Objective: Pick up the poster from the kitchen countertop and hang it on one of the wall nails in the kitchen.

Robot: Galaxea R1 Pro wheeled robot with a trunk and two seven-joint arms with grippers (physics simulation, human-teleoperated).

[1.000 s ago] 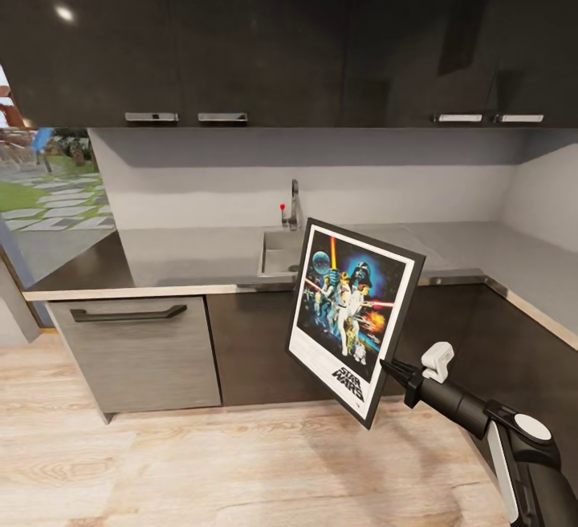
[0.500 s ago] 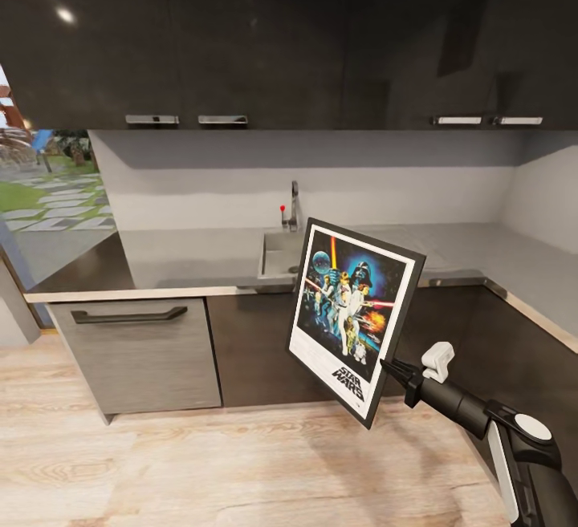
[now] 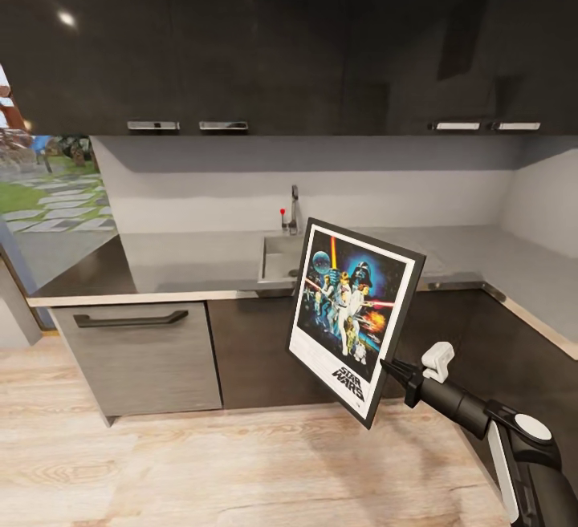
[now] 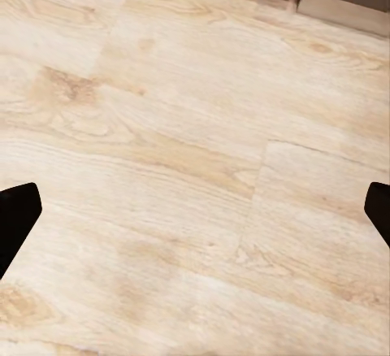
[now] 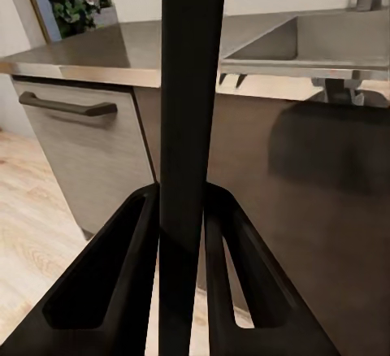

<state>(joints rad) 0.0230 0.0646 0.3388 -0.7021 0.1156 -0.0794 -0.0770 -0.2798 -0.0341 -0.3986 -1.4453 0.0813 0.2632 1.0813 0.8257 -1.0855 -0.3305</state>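
The poster [image 3: 352, 314] hangs in the air in front of the lower cabinets, tilted, its Star Wars print facing me. My right gripper [image 3: 387, 368] is shut on the poster's lower right edge. In the right wrist view the poster [image 5: 190, 120] is seen edge-on as a black bar pinched between the two fingers [image 5: 122, 275]. Behind it runs the grey kitchen countertop [image 3: 193, 258] with its steel sink [image 3: 277, 257] and tap. My left gripper [image 4: 195, 210] is open over the light wood floor, with only its two dark fingertips [image 4: 16, 218] at the picture's sides. No wall nail is discernible.
Glossy black upper cabinets [image 3: 265, 38] hang over a pale grey backsplash [image 3: 321, 190]. A grey drawer front with a dark handle [image 3: 132, 320] is at the lower left. The countertop turns a corner at the right [image 3: 530, 278]. A window onto a garden [image 3: 48, 190] is at the far left.
The whole head view has shifted slightly, with cabinets and countertop sitting a little lower; the camera has moved. The poster and right gripper keep their place in the picture.
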